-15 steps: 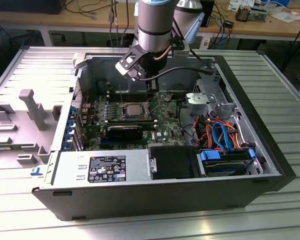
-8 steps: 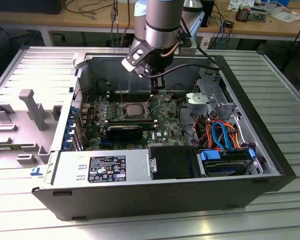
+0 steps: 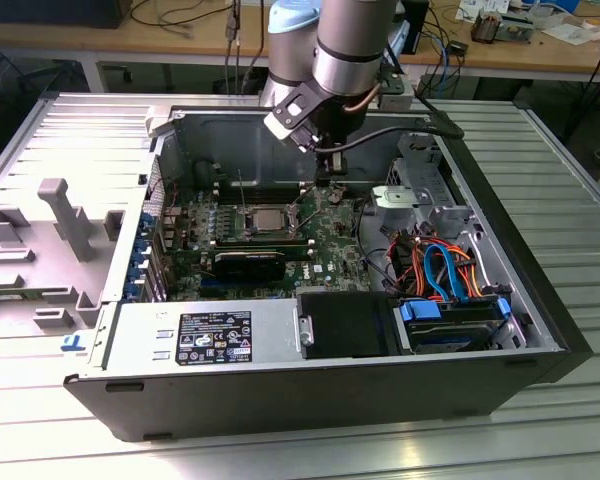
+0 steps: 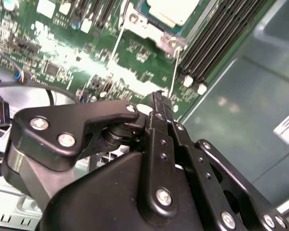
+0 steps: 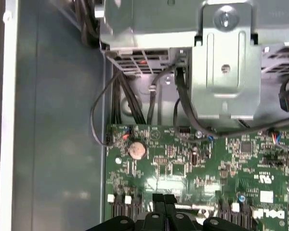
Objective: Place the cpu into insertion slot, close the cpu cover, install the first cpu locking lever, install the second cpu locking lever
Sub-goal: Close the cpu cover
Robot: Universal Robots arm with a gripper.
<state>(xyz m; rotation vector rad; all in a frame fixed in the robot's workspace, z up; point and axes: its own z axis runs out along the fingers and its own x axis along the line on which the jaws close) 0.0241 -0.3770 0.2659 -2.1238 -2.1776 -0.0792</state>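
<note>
Over the board (image 3: 332,252), off the slot's (image 3: 265,238) edge that faces the drive cage (image 5: 221,72), the gripper (image 3: 330,180) hangs low inside the case (image 3: 280,400) with its fingers (image 4: 156,115) drawn together and nothing visible between them. The cpu (image 4: 176,8) sits in the slot, silver top up, and the cover (image 4: 137,21) seems to lie down around it, though its far edge is out of sight. Two thin wire levers stand up from the slot, neither latched. The near lever (image 4: 173,72) rises beside the memory slots (image 4: 216,43) and ends just beside the fingertips in the second wrist view; I cannot tell whether they touch. The far lever (image 4: 114,48) stands at the slot's opposite edge. The step in hand looks like the first lever. Closed fingers suit it, since the wire is probably better pushed with the fingertips' flat than pinched. Contact high on the wire should give the most leverage. The push should follow the wire's own arc about its hinge, then carry sideways so the bend slips under its hook. The wire is springy and may skid off a narrow tip, so a slow, square press is safest. The tip should also stay off the small parts on the board.
</note>
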